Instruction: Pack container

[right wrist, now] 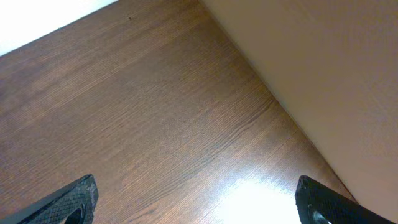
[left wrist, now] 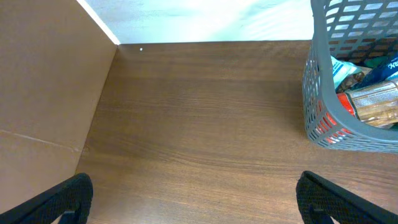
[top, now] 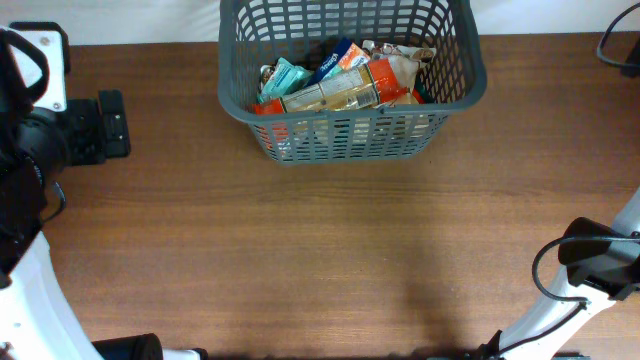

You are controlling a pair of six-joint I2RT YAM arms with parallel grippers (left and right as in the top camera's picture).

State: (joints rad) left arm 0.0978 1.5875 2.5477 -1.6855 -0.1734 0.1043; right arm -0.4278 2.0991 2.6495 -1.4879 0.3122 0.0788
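The container is a dark grey lattice basket at the back middle of the table, holding several food packets in teal, blue, orange and clear wrap. Its corner also shows at the right of the left wrist view. My left gripper is open and empty over bare wood, to the left of the basket. My right gripper is open and empty over bare wood near the table's right edge. In the overhead view both arms sit at the side edges, with only the right fingers not seen.
The wooden table spreads in front of the basket. The left arm's black gripper is at the far left, the right arm at the lower right. A table edge runs diagonally in the right wrist view.
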